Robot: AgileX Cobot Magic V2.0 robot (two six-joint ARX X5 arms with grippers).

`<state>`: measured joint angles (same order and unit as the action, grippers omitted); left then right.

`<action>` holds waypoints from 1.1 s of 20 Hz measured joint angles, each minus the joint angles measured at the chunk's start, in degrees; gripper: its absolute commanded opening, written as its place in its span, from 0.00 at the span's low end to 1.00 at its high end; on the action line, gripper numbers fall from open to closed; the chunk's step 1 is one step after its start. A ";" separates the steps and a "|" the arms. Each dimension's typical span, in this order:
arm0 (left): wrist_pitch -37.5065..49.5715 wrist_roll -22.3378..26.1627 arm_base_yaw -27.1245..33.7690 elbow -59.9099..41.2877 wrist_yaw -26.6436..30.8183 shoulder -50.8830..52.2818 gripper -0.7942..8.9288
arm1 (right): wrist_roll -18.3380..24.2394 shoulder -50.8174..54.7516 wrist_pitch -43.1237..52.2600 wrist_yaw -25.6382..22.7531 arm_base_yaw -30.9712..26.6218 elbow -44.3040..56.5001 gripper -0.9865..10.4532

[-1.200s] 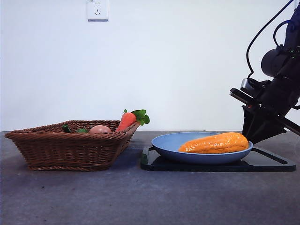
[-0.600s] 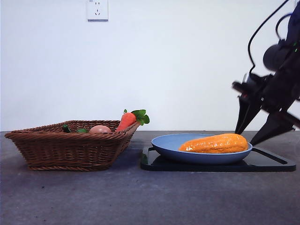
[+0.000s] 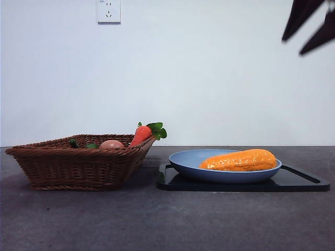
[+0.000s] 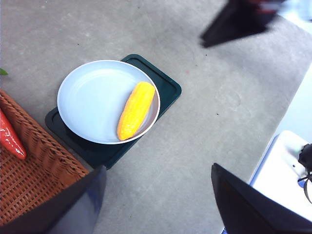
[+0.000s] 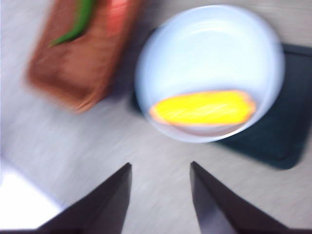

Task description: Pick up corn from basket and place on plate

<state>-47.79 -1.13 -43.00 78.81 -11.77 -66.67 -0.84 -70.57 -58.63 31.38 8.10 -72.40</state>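
Note:
The corn [image 3: 241, 160], an orange-yellow cob, lies on its side in the light-blue plate [image 3: 188, 159], toward one rim. The left wrist view shows the corn [image 4: 135, 110] on the plate [image 4: 92, 97], and so does the blurred right wrist view, with corn [image 5: 202, 108] and plate [image 5: 209, 44]. The wicker basket [image 3: 78, 167] stands left of the plate. My right gripper [image 3: 294, 46] hangs open and empty high at the top right corner, well above the plate [image 5: 161, 165]. My left gripper [image 4: 158, 167] is open and empty, high over the table.
The plate rests on a flat black tray [image 3: 303, 183]. In the basket lie a carrot [image 3: 141, 135] with green leaves, a peach-coloured egg [image 3: 111, 144] and a green vegetable [image 5: 78, 22]. A white ledge [image 4: 287, 170] shows beyond the table edge.
My right gripper has opened and lifted from beside the plate's right rim up to the top right corner. The corn stays still on the plate.

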 measured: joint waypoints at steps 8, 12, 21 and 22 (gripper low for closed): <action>-0.87 0.31 0.00 0.00 0.02 0.00 0.08 | 2.54 9.03 -11.67 -8.85 13.49 0.02 0.09; -2.95 1.11 0.00 0.00 0.02 0.00 0.09 | 2.56 9.35 -10.84 -9.07 15.52 0.59 0.09; -1.36 1.57 0.00 0.00 0.00 0.00 0.09 | 2.54 9.35 -4.33 -9.05 14.75 0.59 0.09; -0.87 1.60 0.00 0.00 0.00 0.00 0.09 | 2.56 9.35 -3.91 -9.03 14.58 0.59 0.09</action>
<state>-48.66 0.47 -43.00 78.81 -11.77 -66.67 1.72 -61.21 -62.54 22.35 22.68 -71.81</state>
